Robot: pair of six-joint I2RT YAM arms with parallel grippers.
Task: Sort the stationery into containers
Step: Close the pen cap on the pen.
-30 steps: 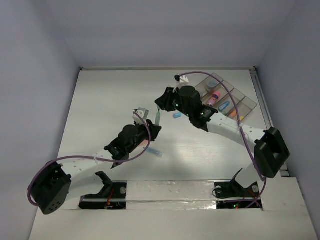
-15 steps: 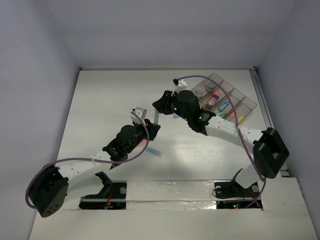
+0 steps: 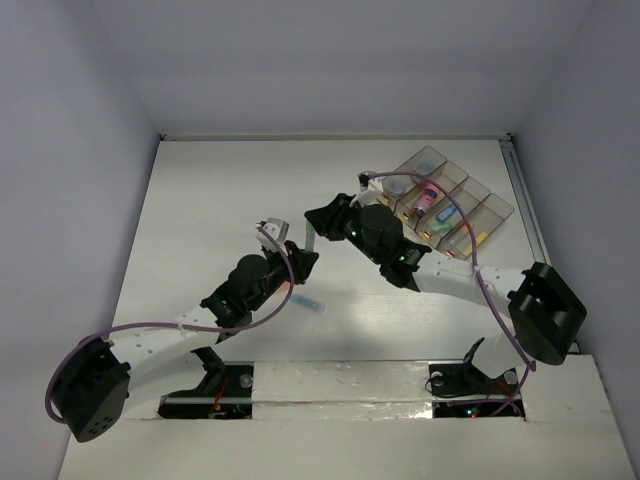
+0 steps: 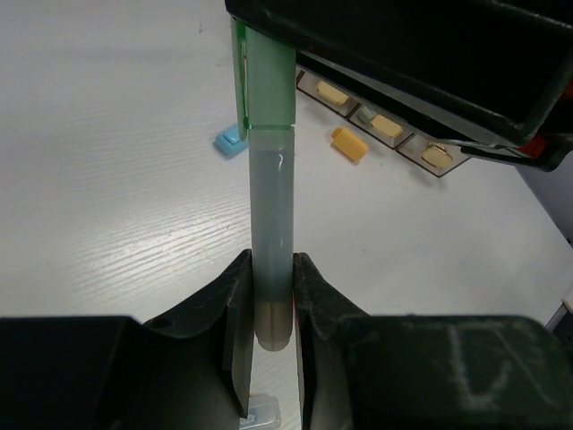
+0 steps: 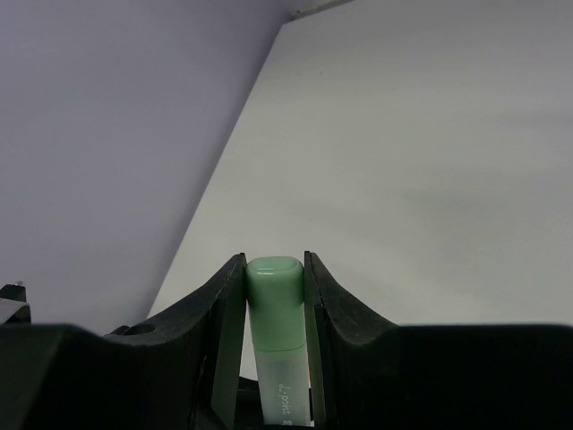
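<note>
Green marker (image 5: 276, 309), lettered perhaps "L-point"

Right tool (image 3: 312, 222), arm drawn back toward near edge; tray (image 3: 497, 208) now uncovered.

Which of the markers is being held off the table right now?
The pale green marker: the left hand grips its clear end, the right hand its green cap. The blue marker lies loose on the table.
</note>
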